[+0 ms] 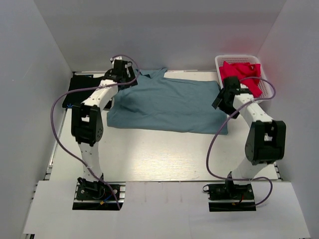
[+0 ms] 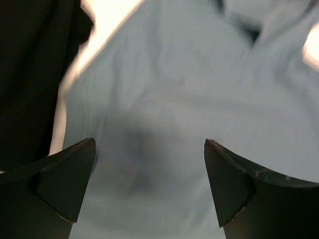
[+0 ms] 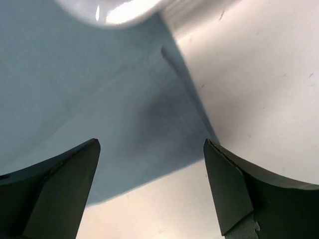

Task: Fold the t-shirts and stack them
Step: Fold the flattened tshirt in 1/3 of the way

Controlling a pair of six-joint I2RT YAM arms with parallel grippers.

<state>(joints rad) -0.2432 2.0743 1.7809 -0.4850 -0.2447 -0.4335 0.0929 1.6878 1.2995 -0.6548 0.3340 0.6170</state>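
blue-grey t-shirt [image 1: 169, 105], lying at centre frame: soft, limp cloth, likely best pinched at its edges beneath the left gripper [image 2: 149, 186] and right gripper [image 3: 149, 189], both spread wide.

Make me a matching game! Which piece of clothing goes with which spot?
Things:
1. blue-grey t-shirt
2. black t-shirt
3. red cloth

Places:
A. inside the white basket
B. at the far left corner of the table
C. spread out across the middle

Pairs: 1-C, 2-B, 3-A
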